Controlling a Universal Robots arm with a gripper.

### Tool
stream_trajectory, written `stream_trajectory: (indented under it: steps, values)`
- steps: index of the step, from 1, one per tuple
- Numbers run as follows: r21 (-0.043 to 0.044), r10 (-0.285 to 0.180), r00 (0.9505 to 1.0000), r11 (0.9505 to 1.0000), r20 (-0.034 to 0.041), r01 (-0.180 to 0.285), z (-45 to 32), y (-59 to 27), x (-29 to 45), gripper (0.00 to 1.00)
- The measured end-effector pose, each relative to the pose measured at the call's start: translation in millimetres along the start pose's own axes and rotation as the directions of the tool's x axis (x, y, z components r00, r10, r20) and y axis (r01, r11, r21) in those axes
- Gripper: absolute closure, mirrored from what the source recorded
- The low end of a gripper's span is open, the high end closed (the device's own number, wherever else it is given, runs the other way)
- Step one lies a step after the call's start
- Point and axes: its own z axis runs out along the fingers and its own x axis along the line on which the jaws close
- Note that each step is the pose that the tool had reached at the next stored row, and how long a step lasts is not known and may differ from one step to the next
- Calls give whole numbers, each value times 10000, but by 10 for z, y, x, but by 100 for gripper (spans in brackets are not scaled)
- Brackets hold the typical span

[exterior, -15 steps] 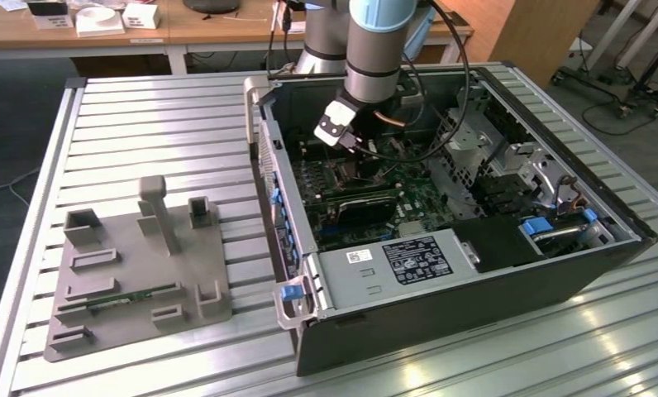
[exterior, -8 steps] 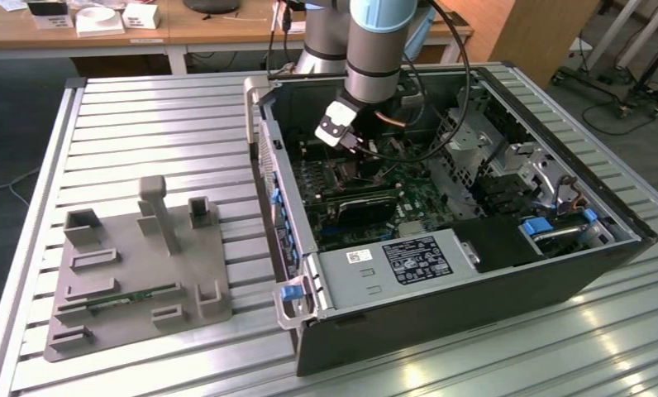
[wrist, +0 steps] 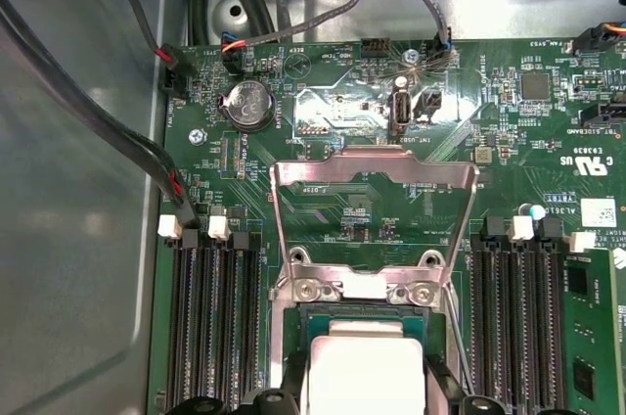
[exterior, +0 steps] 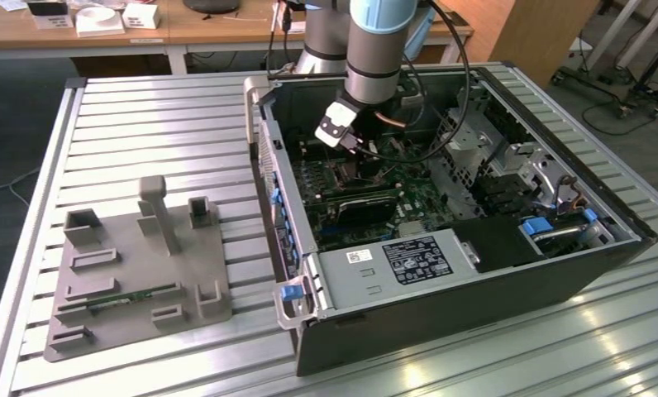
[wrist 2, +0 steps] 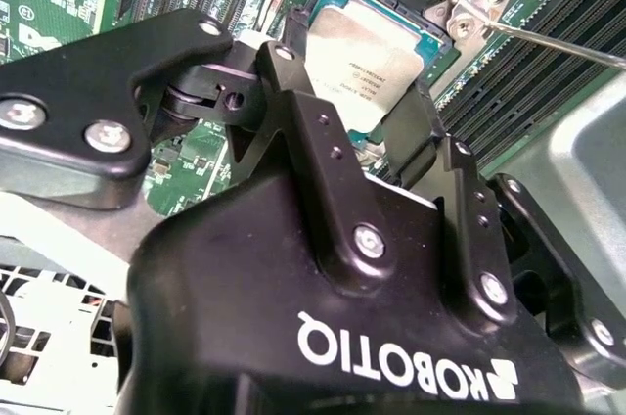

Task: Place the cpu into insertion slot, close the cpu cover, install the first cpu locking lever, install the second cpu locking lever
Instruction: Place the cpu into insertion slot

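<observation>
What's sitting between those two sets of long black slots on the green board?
In the first wrist view, the insertion slot lies between the memory slots, the silvery cpu at it, and the cpu cover standing open.

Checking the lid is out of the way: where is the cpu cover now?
In the first wrist view the cpu cover stands swung open from its hinge at the insertion slot, over the green board toward the coin battery.

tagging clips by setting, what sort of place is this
Probably a robotics lab or test workshop: an opened computer case sits on a slatted metal table, the gripper holds the cpu inside it, and wooden desks stand behind.
</observation>
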Motion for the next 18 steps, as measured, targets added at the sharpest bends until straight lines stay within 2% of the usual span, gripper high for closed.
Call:
stream_trajectory:
  steps: [18]
  values:
    - [-2,37,10000,10000,2,-37,3,0,0,46]
